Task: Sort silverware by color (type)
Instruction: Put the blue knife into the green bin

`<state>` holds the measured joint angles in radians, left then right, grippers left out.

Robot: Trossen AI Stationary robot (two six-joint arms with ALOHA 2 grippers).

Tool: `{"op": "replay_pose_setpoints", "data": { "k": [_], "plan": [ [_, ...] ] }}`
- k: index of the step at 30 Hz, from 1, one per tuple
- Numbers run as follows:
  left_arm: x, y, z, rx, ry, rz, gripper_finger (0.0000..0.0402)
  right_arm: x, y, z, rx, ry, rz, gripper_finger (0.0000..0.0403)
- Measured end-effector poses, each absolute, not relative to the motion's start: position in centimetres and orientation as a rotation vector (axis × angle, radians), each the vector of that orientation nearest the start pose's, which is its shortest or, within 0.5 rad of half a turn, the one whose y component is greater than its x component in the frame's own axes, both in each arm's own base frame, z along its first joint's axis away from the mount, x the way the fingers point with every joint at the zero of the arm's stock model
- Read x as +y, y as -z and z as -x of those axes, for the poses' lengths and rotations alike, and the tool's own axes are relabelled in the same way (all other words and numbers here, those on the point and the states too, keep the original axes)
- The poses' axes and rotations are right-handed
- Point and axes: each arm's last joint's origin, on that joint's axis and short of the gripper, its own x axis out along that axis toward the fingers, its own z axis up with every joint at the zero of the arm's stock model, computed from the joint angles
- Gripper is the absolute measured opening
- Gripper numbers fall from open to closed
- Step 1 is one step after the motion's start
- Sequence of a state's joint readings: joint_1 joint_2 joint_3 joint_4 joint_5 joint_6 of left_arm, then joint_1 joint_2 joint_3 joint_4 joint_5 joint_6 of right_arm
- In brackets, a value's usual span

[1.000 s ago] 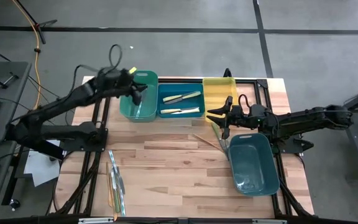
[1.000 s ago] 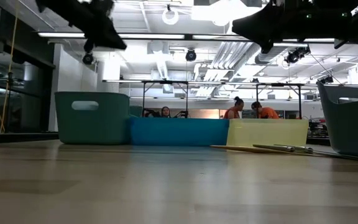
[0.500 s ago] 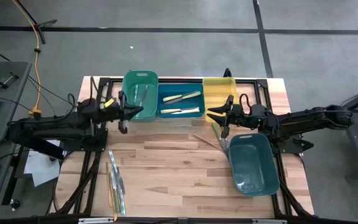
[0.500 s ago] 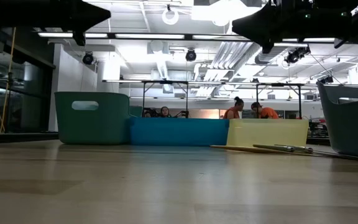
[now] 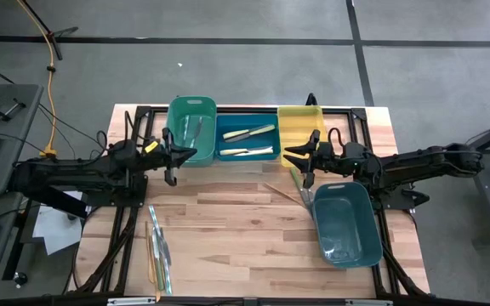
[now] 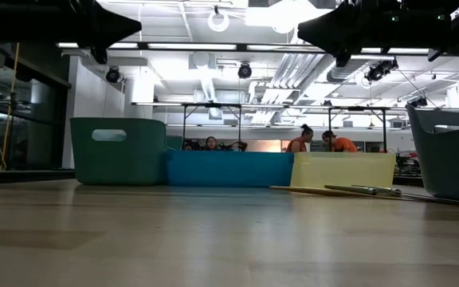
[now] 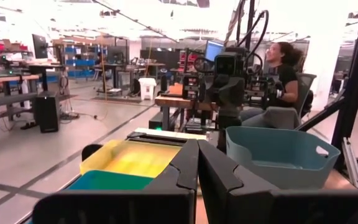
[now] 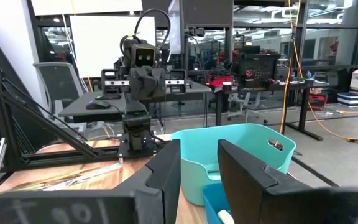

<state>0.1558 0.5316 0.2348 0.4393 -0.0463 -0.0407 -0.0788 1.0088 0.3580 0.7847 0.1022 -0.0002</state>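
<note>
Your left gripper [image 5: 170, 157] hangs above the table's left side just in front of the green bin [image 5: 191, 130], its fingers [image 7: 188, 167] pressed flat together with nothing between them – the left wrist view shows the two dark pads meeting edge to edge. Your right gripper [image 5: 303, 161] sits over the near end of the yellow bin [image 5: 299, 127], by the rim of the grey-teal bin [image 5: 347, 223] that lies at an angle on the right; its fingers [image 8: 166, 171] stand apart with a clear gap, and nothing shows between them. The silverware is scattered in groups: about four pale yellow-handled pieces [image 5: 249, 142] lie in the blue bin [image 5: 247, 139], one pair above the other; what look like a couple of utensils [image 5: 192, 129] lie inside the green bin, though from above you can only make out thin pale streaks there; a loose bundle [image 5: 158, 253] lies on the wood near the front left edge, running roughly front to back; and a few thin pieces [image 5: 286, 194] lie slanted on the wood beside the grey-teal bin's corner – the low view shows them flat on the board [image 6: 373, 190] in front of the yellow bin [image 6: 343, 170]. In the room beyond the table, people in orange tops [image 6: 319, 140] show behind the bins
</note>
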Motion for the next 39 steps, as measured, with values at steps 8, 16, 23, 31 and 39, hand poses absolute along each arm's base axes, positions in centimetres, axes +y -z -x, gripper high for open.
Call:
{"op": "replay_pose_setpoints", "data": {
  "k": [8,16,23,31,39],
  "plan": [
    [2.31,-23.52,-13.83,-0.131,-0.199,0.041,0.0001,-1.92,-23.99,-20.53,-0.142,0.180,-0.001,0.0103],
    [2.31,-23.47,-13.84,-0.125,-0.199,0.043,0.0001,-1.91,-23.99,-20.53,-0.141,0.180,0.005,0.0103],
    [2.31,-23.45,-13.84,-0.123,-0.199,0.043,0.0001,-1.91,-23.98,-20.53,-0.141,0.180,0.006,0.0103],
    [2.31,-23.46,-13.84,-0.123,-0.199,0.043,0.0001,-1.92,-23.98,-20.53,-0.140,0.181,0.006,0.0103],
    [2.31,-23.45,-13.84,-0.121,-0.198,0.044,0.0001,-1.92,-23.98,-20.53,-0.140,0.181,0.007,0.0103]
  ]
}}
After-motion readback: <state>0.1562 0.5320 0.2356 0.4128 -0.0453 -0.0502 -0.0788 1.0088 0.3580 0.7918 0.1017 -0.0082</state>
